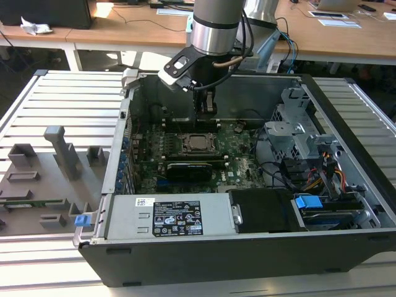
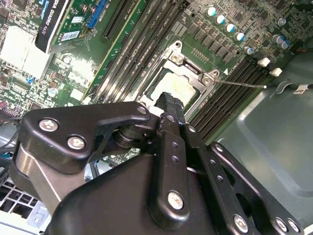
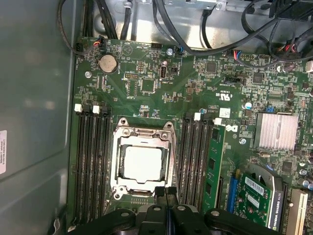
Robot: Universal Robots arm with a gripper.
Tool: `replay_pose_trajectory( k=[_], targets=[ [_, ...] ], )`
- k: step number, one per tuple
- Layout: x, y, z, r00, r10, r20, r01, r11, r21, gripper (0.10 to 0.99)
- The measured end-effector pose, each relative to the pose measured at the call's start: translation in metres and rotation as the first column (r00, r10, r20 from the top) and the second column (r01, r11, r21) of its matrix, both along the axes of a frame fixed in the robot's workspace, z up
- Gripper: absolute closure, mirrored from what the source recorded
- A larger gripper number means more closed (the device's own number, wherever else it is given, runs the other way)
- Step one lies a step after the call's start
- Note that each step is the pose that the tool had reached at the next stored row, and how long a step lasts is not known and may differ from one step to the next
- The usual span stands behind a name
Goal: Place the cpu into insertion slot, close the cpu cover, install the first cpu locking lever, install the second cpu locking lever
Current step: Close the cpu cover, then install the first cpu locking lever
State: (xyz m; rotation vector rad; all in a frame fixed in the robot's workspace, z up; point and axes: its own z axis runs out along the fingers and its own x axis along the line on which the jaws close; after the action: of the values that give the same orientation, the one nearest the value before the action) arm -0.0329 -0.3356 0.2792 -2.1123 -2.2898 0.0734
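Note:
The cpu (image 3: 142, 164) lies flat in the insertion slot (image 1: 198, 143), its silver top facing up. The cpu cover (image 3: 143, 135), a silver frame, lies down around the chip. In the second wrist view a thin metal lever rod (image 2: 242, 83) sticks out from the socket's corner across the memory slots. My gripper (image 3: 167, 196) hovers just beside the socket's edge with its black fingers pressed together and nothing between them. It also appears in the second wrist view (image 2: 168, 103) and, in the exterior view, above the board near the case's far wall (image 1: 206, 110).
Black memory slots (image 3: 93, 161) flank the socket on both sides. A graphics card (image 3: 259, 196) and a silver heatsink (image 3: 275, 129) sit further along the board. The grey case wall (image 3: 34, 122) is close by. A drive cage (image 1: 297, 136) and cables crowd the exterior view's right.

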Motion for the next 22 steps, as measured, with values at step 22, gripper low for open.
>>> replay_pose_trajectory(
  k=[22],
  targets=[
    [0.0, 0.0003, 0.0, 0.9802, 0.198, -0.0001, -0.198, 0.9802, -0.002, 0.98]
  ],
)
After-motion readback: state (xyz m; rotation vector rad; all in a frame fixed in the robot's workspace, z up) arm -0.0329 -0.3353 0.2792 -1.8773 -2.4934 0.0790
